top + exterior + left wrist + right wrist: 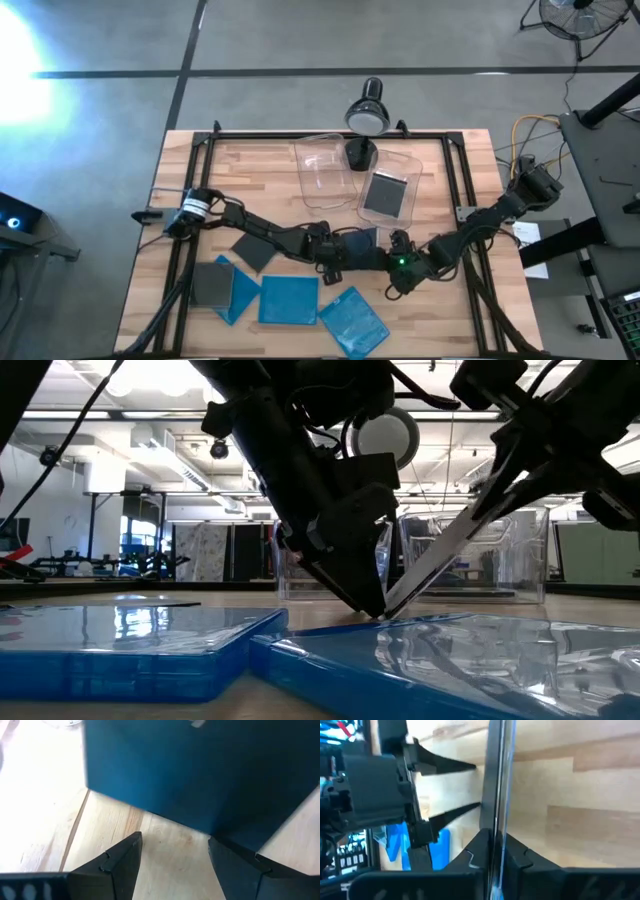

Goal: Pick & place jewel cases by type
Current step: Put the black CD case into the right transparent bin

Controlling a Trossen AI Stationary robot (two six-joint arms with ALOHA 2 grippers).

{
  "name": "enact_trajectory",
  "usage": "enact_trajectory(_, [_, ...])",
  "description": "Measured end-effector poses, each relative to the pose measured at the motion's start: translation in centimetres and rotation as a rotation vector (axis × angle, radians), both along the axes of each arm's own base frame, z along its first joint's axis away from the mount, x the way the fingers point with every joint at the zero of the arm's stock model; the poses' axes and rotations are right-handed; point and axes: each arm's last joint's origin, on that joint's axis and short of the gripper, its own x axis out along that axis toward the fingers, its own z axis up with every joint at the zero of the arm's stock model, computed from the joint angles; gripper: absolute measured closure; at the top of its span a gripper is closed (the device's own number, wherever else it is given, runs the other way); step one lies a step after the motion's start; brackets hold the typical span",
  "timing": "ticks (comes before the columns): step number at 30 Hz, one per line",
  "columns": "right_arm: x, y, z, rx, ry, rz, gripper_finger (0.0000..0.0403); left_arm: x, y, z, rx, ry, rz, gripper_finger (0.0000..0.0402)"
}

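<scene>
A dark jewel case (365,238) stands tilted on the table between my two grippers. My right gripper (495,845) is shut on it and sees it edge-on. My left gripper (175,850) is open, its fingers slanting steeply down and pointing at the case's broad dark face (200,770). Three blue cases (290,298) and two dark grey ones (255,248) lie flat near the table's near-left edge. Another dark case (385,195) lies in the right-hand clear bin. My right gripper pinches the dark case by its upper edge (496,827) between the two fingers, coming from the table's right, slanting down. The case leans tilted, its lower edge (385,615) on the table. My left gripper's fingertips (470,767) reach the case's face; whether they touch it I cannot tell.
Two clear plastic bins (325,170) (400,160) stand side by side at the table's far middle, and a lamp (366,112) stands behind them. A black frame (455,170) runs along the table's sides. Bare wood lies at the far left and near right.
</scene>
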Motion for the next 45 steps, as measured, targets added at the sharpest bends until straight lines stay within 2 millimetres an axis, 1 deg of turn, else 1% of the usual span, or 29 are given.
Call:
enact_trajectory(3, [-0.2, 0.4, 0.0, 0.034, 0.027, 0.053, 0.0389, -0.7, -0.1, 1.1, 0.001, 0.011, 0.025, 0.0188])
enact_trajectory(7, [-1.3, 1.8, 0.6, 0.047, 0.024, 0.145, 0.0389, -1.9, -0.4, 2.5, 0.035, 0.044, 0.059, 0.0188])
enact_trajectory(10, [-2.4, 2.6, 1.8, 0.009, -0.004, 0.249, 0.0389, -2.9, -0.7, 3.8, 0.034, 0.067, 0.088, 0.0188])
enact_trajectory(13, [-3.4, 2.4, 3.8, -0.090, -0.044, 0.337, 0.0389, -3.7, -1.2, 4.7, 0.048, 0.067, 0.115, 0.0188])
enact_trajectory(16, [-4.7, 0.7, 6.3, -0.232, -0.004, 0.342, 0.0389, -4.3, -1.7, 6.0, 0.078, 0.026, 0.138, 0.0188])
enact_trajectory(19, [-6.4, -2.0, 8.9, -0.393, 0.086, 0.273, 0.0390, -4.7, -1.6, 7.3, 0.079, -0.013, 0.181, 0.0188])
enact_trajectory(21, [-7.6, -3.8, 10.8, -0.477, 0.164, 0.261, 0.0390, -5.0, -1.5, 7.8, 0.074, -0.020, 0.210, 0.0188])
enact_trajectory(23, [-8.6, -5.5, 12.8, -0.551, 0.227, 0.281, 0.0390, -5.3, -1.3, 8.3, 0.072, -0.025, 0.238, 0.0188])
enact_trajectory(25, [-9.4, -7.0, 14.2, -0.632, 0.299, 0.321, 0.0390, -5.7, -1.2, 8.9, 0.073, -0.036, 0.262, 0.0188])
enact_trajectory(27, [-9.7, -8.4, 15.3, -0.699, 0.357, 0.376, 0.0390, -6.0, -1.1, 9.0, 0.082, -0.036, 0.283, 0.0188])
enact_trajectory(29, [-9.7, -9.6, 15.7, -0.718, 0.426, 0.457, 0.0390, -6.2, -1.3, 9.0, 0.082, -0.040, 0.294, 0.0188])
enact_trajectory(31, [-9.3, -10.7, 15.7, -0.704, 0.474, 0.546, 0.0390, -6.4, -1.3, 8.8, 0.082, -0.028, 0.306, 0.0188])
enact_trajectory(34, [-8.3, -12.1, 14.9, -0.663, 0.513, 0.691, 0.0390, -6.6, -1.5, 8.8, 0.062, -0.048, 0.333, 0.0188])
enact_trajectory(36, [-7.5, -13.0, 14.4, -0.629, 0.483, 0.783, 0.0390, -6.8, -1.5, 8.6, 0.058, -0.040, 0.348, 0.0188])
enact_trajectory(39, [-6.4, -14.2, 13.9, -0.556, 0.377, 0.882, 0.0390, -6.9, -1.7, 8.4, 0.044, -0.046, 0.368, 0.0188])
enact_trajectory(42, [-5.7, -15.6, 13.4, -0.469, 0.324, 0.926, 0.0390, -7.1, -2.0, 8.3, 0.026, -0.048, 0.383, 0.0188])
enact_trajectory(45, [-5.3, -16.9, 12.5, -0.387, 0.319, 0.940, 0.0390, -7.2, -2.4, 8.4, -0.001, -0.056, 0.388, 0.0188])
